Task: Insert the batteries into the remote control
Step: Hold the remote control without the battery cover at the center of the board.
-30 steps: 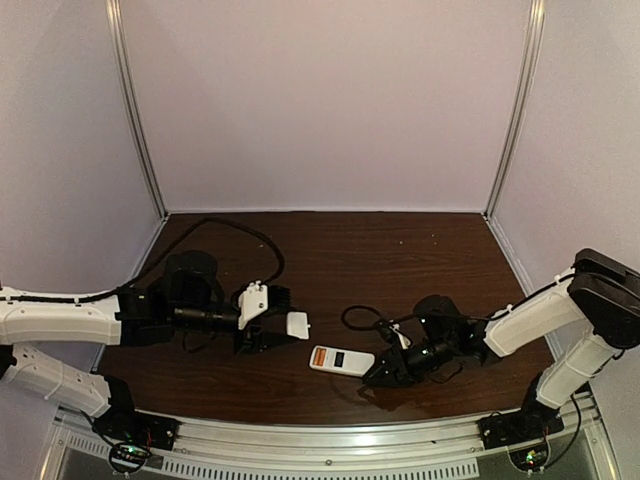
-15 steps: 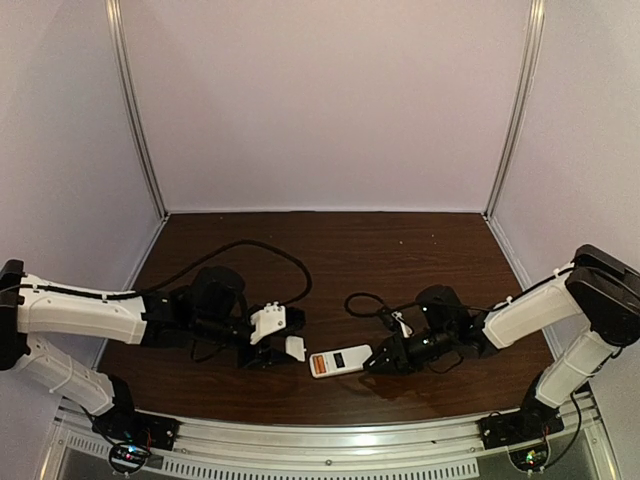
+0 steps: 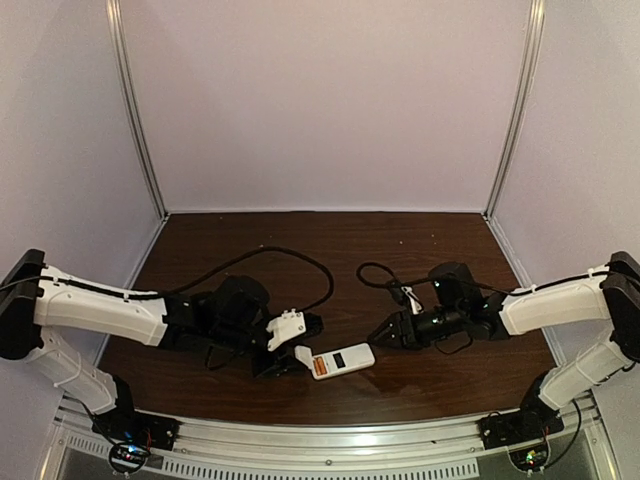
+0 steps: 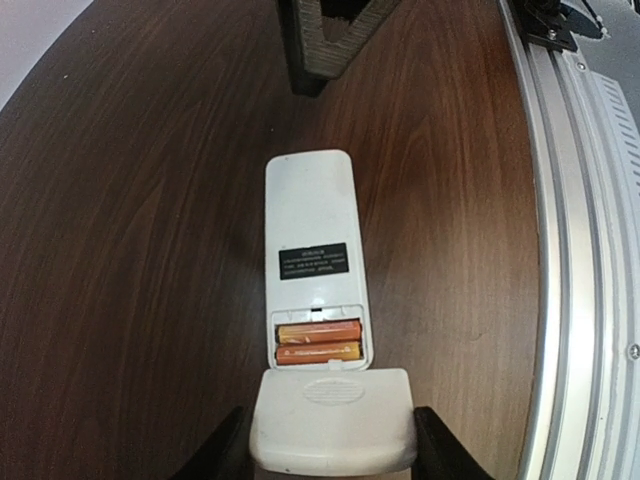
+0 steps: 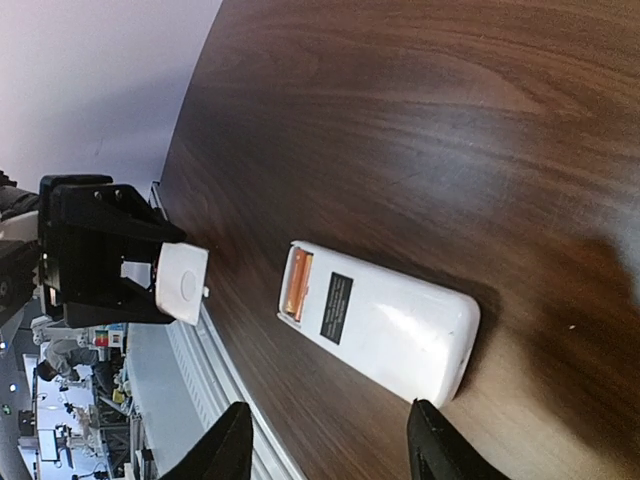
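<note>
A dark brown, wood-grain counter [image 3: 330, 240] fills the floor of a small booth, closed in by pale lilac walls [image 3: 320, 100] on the left, the back and the right. A slim metal post stands at the left rear corner [image 3: 135, 110]. A ribbed metal rail [image 3: 330, 440] runs along the near edge, and the boards carry a soft sheen.

The left arm reaches low across the counter from the left side, trailing a black cable [image 3: 260, 255] that loops over the wood. Its left hand [image 3: 285, 352] is closed on a small white cover [image 4: 332, 420], with a finger pressed to each side. The cover appears to hang just clear of the counter and a little short of the remote [image 3: 342, 360], though the left wrist view is too steep to be sure.

The remote lies flat near the front middle of the counter, white back up, with a dark label [image 4: 313, 260] at mid-length. The batteries [image 4: 318, 342] sit side by side in the uncovered bay at the end nearest the cover.

Just right of the remote, the right hand [image 3: 383, 338] hovers low with its fingers partly open, gripping nothing and touching nothing. A second post [image 3: 518, 110] marks the right rear corner.
</note>
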